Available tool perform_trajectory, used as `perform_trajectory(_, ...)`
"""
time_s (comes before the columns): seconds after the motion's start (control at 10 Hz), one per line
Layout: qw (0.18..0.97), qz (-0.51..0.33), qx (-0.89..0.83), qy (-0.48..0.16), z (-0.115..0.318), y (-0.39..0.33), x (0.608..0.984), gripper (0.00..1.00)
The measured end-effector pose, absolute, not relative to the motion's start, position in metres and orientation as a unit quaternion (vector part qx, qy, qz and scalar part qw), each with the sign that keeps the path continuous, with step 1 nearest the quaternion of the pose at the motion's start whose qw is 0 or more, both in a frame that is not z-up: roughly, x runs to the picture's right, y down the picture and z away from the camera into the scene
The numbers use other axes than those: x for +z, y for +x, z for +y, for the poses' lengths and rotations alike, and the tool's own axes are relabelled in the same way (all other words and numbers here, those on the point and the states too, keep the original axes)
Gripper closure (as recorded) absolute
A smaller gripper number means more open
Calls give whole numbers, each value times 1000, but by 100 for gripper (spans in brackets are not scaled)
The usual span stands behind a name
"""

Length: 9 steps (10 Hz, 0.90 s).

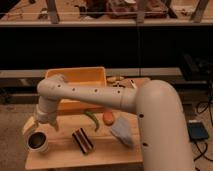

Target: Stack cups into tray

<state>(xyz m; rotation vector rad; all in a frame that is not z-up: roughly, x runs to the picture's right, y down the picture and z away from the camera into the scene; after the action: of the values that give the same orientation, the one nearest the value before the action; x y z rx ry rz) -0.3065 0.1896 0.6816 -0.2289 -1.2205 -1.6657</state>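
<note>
Cup [38, 142], cream-white with a dark inside, upright at the front-left corner of the counter [65, 151]. Just above it and slightly toward the back edge, the gripper [33, 126], hanging from the bent arm; open, and no contact with the cup to be made out. Tray [75, 72], yellow-orange, along the back edge, well apart from the cup and off toward its back-right. Likely calls for a short drop almost straight down onto the cup, then a lift and carry back over the near tray wall. No second, reddish-brown cup to be made out.
</note>
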Motion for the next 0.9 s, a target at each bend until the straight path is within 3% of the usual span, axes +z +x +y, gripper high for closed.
perform_trajectory(0.1,507,-493,-700,-101,193,-306,684,21)
perform_trajectory(0.4,520,-457,-712,-120,199,-291,700,45)
perform_trajectory(0.9,535,-446,-704,-138,202,-276,722,48)
